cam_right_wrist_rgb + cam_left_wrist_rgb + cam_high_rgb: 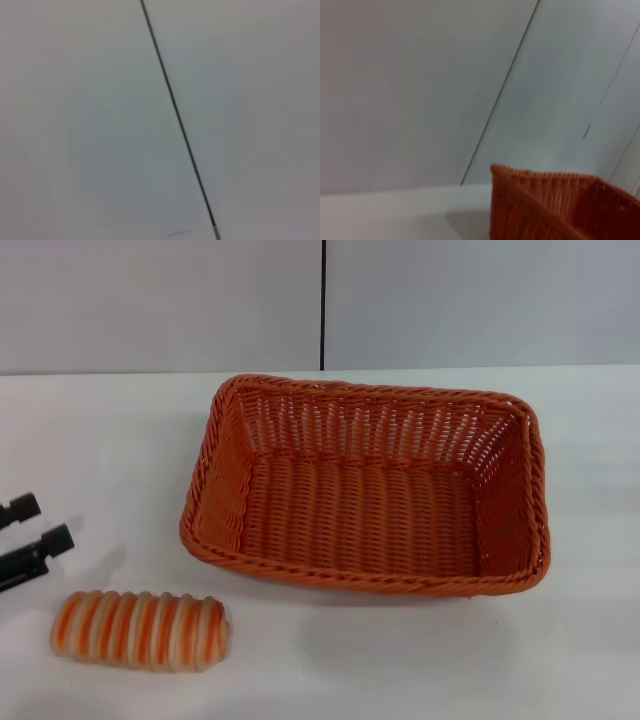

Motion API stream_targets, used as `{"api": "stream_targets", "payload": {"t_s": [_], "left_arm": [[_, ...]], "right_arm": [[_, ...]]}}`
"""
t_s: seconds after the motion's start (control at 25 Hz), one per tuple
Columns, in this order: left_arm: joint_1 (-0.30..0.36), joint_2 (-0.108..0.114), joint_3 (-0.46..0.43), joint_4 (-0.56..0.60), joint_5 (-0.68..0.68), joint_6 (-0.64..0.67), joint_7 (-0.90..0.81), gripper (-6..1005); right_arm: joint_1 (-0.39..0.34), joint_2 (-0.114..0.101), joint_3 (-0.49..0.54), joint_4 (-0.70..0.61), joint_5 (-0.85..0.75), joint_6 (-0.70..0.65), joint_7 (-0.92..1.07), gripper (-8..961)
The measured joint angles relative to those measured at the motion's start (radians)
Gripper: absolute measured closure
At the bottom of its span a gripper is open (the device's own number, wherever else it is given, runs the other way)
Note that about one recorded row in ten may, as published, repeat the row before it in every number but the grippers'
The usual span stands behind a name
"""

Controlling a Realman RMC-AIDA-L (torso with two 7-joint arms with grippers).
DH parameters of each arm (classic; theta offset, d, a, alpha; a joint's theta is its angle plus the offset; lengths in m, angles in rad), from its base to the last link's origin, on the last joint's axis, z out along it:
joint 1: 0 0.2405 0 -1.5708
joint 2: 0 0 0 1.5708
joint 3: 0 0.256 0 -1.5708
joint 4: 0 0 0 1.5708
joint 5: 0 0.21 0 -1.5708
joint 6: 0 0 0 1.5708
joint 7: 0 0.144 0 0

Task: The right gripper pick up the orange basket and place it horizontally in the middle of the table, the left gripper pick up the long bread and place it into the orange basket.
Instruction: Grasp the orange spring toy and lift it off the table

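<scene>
The orange basket [365, 485] lies lengthwise across the middle of the white table [420, 660], empty, its long sides running left to right. Its near corner also shows in the left wrist view as the orange basket [560, 207]. The long bread [140, 630], striped orange and cream, rests on the table in front of the basket's left end. My left gripper [40, 523] reaches in from the left edge, just above and left of the bread, open and holding nothing. The right gripper is out of view.
A grey wall [160, 300] with a dark vertical seam [323, 300] stands behind the table's far edge. The right wrist view holds only that wall and seam [175, 110]. Bare tabletop lies in front of and right of the basket.
</scene>
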Motion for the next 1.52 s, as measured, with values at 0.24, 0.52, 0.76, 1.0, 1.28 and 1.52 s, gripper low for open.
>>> {"api": "stream_targets", "payload": {"t_s": [0.24,0.52,0.76,1.0,1.28,1.52], "left_arm": [[0.035,-0.006,0.005,0.001,0.019,-0.021,0.008,157],[0.062,-0.018,0.006,-0.006,0.065,-0.066,0.011,165],[0.065,-0.035,0.033,-0.002,0.074,-0.086,0.011,171],[0.063,-0.039,0.033,-0.004,0.096,-0.101,0.012,177],[0.059,-0.046,0.035,-0.004,0.121,-0.119,0.015,185],[0.057,-0.047,0.036,-0.006,0.13,-0.125,0.015,191]], "right_arm": [[0.011,0.0,0.001,0.013,0.0,-0.019,-0.001,488],[0.03,0.001,0.001,0.039,0.001,-0.033,-0.002,488],[0.043,0.002,-0.01,0.04,-0.011,-0.036,-0.002,488],[0.044,0.002,-0.011,0.04,-0.012,-0.036,-0.003,488],[0.044,-0.001,-0.035,0.04,-0.015,-0.035,-0.003,488],[0.044,0.0,-0.035,0.04,-0.015,-0.036,-0.003,488]]}}
